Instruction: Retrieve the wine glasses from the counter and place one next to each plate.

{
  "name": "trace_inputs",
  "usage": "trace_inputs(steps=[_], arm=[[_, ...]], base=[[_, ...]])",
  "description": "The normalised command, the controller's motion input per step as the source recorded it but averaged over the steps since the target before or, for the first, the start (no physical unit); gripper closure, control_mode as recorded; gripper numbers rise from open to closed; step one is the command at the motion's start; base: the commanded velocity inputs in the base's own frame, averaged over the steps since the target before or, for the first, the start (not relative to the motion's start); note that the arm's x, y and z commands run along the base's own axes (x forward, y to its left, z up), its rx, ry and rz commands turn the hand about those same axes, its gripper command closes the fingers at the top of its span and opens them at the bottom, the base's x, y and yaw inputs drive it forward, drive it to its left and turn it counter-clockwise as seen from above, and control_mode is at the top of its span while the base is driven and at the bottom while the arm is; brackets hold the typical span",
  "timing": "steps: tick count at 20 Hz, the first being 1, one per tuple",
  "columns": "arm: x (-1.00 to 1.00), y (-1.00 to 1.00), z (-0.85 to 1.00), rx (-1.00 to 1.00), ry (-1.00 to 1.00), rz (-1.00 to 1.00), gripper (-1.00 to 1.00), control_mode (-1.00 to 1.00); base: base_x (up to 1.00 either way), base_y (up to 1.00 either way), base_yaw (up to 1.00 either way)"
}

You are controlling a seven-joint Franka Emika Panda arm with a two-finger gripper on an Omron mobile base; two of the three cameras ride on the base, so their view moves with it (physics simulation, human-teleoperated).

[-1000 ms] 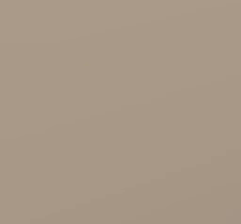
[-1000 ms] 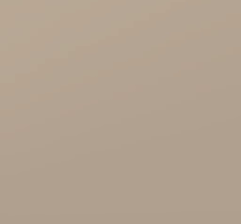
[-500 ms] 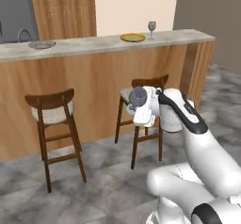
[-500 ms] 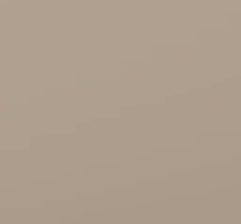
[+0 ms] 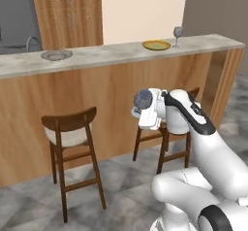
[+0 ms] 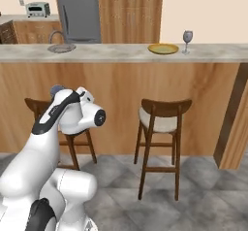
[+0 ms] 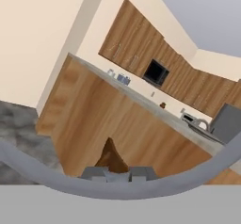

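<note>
My gripper [image 5: 141,110] is shut on a grey-blue wine glass [image 5: 143,98], held at chest height in front of the long bar's wooden face. From the right, that glass [image 6: 57,89] peeks over the hand. In the hand view its round edge [image 7: 42,165] arcs close across the fingertips [image 7: 95,172]. On the bar top [image 5: 111,55] lie a grey plate [image 5: 56,55] at the left and a golden-yellow plate [image 5: 156,44] at the right. A second wine glass [image 5: 178,33] stands upright just right of the yellow plate [image 6: 163,48].
Two wooden stools [image 5: 72,130] [image 6: 162,116] stand against the bar front. A faucet [image 6: 58,35] rises behind the grey plate [image 6: 61,48]. A fridge [image 6: 77,11] and a back counter with a toaster [image 6: 38,9] lie beyond. A wooden end panel [image 6: 232,123] closes the bar's right end.
The base has moved: both base views were blank tan a second ago and now face the bar. The left base view shows the bar closer than half a second ago. The grip is unchanged.
</note>
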Motion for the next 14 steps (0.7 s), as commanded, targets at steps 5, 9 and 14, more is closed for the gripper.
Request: trace_inputs(steps=[5,9,14], arm=[[0.0,0.0,0.0,0.0,0.0,0.0,1.0,1.0],[0.0,0.0,0.0,0.0,0.0,0.0,1.0,1.0],[0.0,0.0,0.0,0.0,0.0,0.0,1.0,1.0]], base=[[0.32,0.16,0.0],[0.31,-0.02,0.0],[0.69,0.0,-0.01]])
